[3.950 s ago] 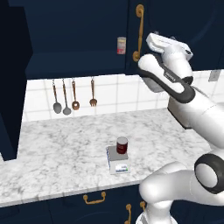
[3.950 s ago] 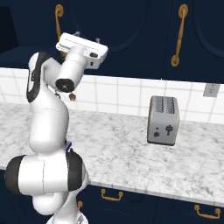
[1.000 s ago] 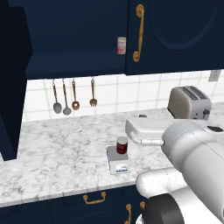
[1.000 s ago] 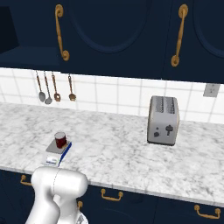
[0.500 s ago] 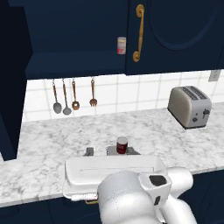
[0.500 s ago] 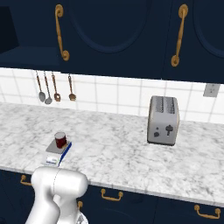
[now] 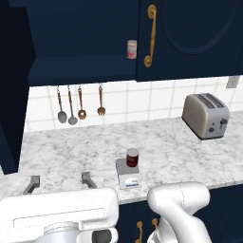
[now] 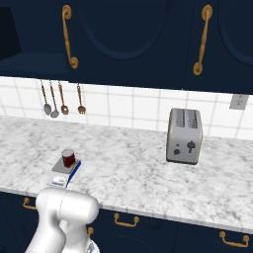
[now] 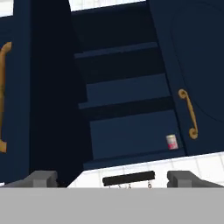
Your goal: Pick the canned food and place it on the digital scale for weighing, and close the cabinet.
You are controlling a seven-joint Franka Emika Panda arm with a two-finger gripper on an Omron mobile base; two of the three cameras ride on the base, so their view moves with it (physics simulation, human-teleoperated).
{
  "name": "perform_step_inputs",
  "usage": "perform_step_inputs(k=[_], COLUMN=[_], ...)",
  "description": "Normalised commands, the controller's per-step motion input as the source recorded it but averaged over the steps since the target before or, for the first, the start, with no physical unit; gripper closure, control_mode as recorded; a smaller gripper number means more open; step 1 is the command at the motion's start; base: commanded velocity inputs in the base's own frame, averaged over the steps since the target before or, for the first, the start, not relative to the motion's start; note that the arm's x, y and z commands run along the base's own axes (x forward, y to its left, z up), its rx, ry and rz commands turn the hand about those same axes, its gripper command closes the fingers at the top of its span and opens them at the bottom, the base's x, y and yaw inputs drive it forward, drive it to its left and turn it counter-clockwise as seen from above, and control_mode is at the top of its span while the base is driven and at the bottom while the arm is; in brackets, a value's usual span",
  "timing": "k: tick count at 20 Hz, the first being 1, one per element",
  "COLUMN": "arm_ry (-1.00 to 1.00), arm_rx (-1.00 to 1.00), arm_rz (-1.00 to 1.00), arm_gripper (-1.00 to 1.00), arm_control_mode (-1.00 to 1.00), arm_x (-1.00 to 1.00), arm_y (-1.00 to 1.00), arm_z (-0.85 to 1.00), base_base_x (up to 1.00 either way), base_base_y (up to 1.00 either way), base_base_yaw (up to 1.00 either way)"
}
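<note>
The hand [image 7: 59, 181] sits low at the near edge of the left base view, its two grey fingers [image 7: 87, 179] spread well apart, gripping and touching nothing. The canned food [image 7: 132, 157] stands upright on the digital scale [image 7: 127, 173], near the front edge of the marble tabletop [image 7: 180, 154]. The cabinet [image 9: 131, 92] has its door [image 9: 51, 92] swung open, with a pale taller can [image 9: 172, 141] on its lowest shelf. A toaster [image 8: 184, 135] stands well to the right.
</note>
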Motion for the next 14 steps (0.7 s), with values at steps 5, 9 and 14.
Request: perform_step_inputs(k=[5,9,14], arm_ry=[-0.21,-0.11,-0.01], arm_rx=[0.13,0.18,0.19], arm_rz=[0.0,-0.01,0.0], arm_gripper=[-1.0,-1.0,-1.0], arm_control_mode=[-1.0,-1.0,-1.0], arm_x=[0.0,0.15,0.64], arm_y=[0.77,0.6,0.6], arm_z=[-0.18,-0.1,-0.16], base_base_x=[0.0,0.0,0.0], base_base_y=[0.0,0.0,0.0], base_base_yaw=[0.0,0.0,0.0])
